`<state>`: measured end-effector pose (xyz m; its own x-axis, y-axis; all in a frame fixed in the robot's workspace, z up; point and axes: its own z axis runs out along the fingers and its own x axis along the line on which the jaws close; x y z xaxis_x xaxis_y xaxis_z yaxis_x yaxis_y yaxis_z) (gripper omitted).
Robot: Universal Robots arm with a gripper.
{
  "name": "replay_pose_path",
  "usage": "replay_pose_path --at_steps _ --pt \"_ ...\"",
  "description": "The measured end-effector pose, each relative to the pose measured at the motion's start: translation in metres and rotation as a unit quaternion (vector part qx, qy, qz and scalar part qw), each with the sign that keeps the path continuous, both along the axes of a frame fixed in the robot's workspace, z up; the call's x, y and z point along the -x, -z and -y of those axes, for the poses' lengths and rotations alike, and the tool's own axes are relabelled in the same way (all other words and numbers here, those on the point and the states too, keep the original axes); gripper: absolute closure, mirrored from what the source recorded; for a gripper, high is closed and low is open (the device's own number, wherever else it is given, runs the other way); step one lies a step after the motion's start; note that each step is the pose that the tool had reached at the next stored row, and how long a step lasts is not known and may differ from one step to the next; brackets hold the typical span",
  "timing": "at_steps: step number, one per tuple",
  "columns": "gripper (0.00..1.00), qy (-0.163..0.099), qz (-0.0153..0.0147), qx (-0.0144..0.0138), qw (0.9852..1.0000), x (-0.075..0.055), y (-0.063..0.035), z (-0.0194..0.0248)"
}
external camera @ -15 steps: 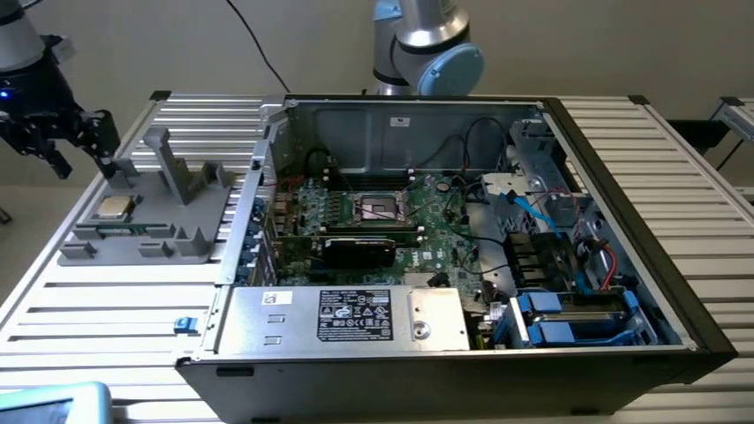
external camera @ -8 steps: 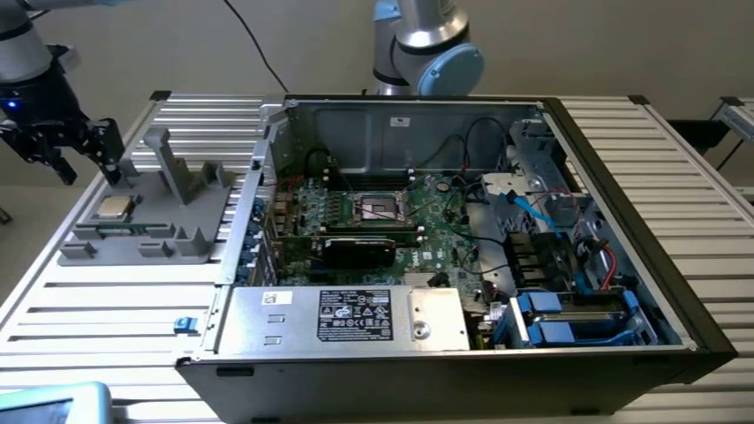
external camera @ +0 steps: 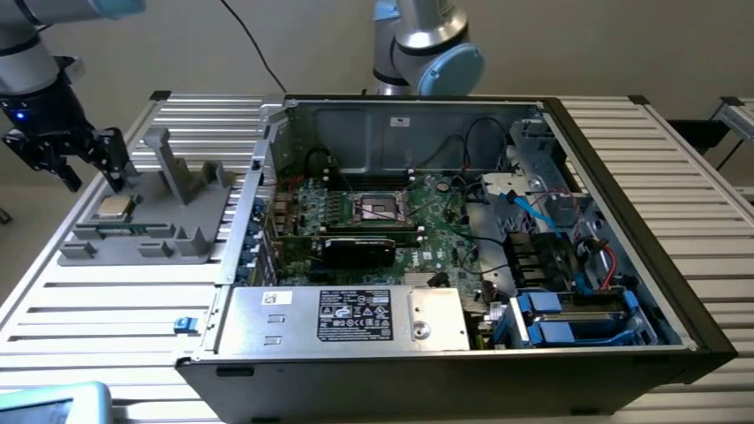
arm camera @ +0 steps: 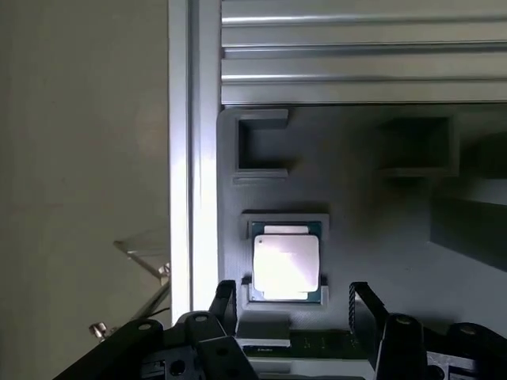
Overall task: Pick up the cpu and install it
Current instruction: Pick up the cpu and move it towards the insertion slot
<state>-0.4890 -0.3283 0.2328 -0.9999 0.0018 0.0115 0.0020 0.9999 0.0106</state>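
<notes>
Below your gripper (external camera: 92, 179): cpu (external camera: 115, 208) lies flat in tray (external camera: 189, 221) pocket, which holds it square for pickup | jaws wide open, empty, hovering above it

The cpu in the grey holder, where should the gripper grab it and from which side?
Take the cpu by two opposite thin edges, coming straight down from above. It lies flat, metal top up, seated in a shallow pocket of the grey holder, so probably only its rim offers purchase.

Soft even room light, white glare on the cpu (arm camera: 286, 265) top
</notes>
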Motion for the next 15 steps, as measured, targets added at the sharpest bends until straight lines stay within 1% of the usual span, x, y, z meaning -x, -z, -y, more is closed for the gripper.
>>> replay_pose_path --at_steps 7,12,15 --pt "0.31 0.000 0.0000 -0.0001 1.0000 0.000 0.0127 0.0000" --pt "0.31 0.000 0.0000 -0.0010 1.0000 0.000 0.0218 -0.0001" --pt "0.31 0.000 -0.0003 -0.0010 1.0000 0.000 0.0272 0.0000"
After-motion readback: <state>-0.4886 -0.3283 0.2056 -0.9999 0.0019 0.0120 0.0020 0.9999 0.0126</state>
